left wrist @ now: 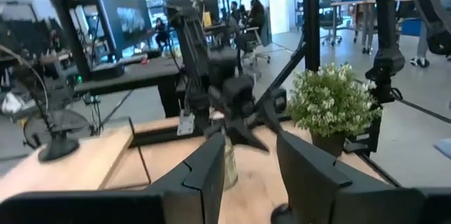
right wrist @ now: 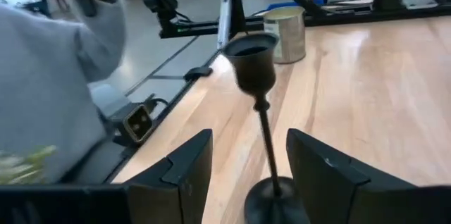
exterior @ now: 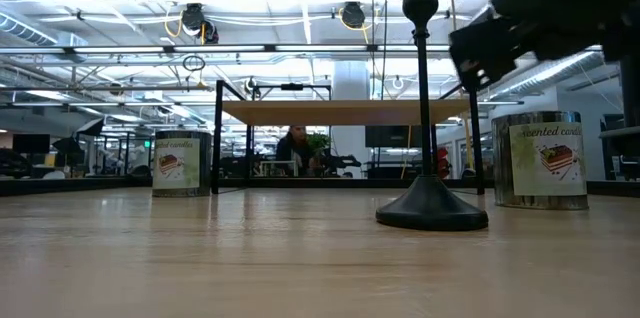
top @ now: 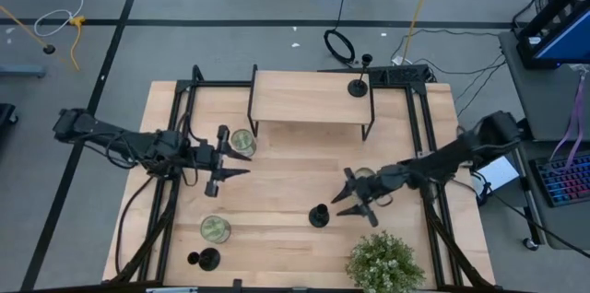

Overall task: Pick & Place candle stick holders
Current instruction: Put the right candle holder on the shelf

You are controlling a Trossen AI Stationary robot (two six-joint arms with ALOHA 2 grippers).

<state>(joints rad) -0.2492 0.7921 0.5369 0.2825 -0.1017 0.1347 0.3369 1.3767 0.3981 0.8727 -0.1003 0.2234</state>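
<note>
Three matte-black candle stick holders show in the high view. One [top: 319, 216] stands upright on its round base at the table's centre-near, one [top: 205, 258] at the near left, and one [top: 358, 86] on the raised wooden shelf. My right gripper [top: 346, 199] is open just right of the centre holder. In the right wrist view its fingers [right wrist: 248, 139] stand on either side of the thin stem [right wrist: 266, 139] without touching. The low view shows this holder [exterior: 428, 108] too. My left gripper [top: 232, 159] is open and empty at the left-centre, beside a candle tin [top: 242, 142].
The wooden shelf [top: 309, 99] on black legs stands at the far centre. A second candle tin [top: 216, 229] sits near left, and a leafy potted plant [top: 384, 263] at the near right edge. Black frame rails run along both table sides.
</note>
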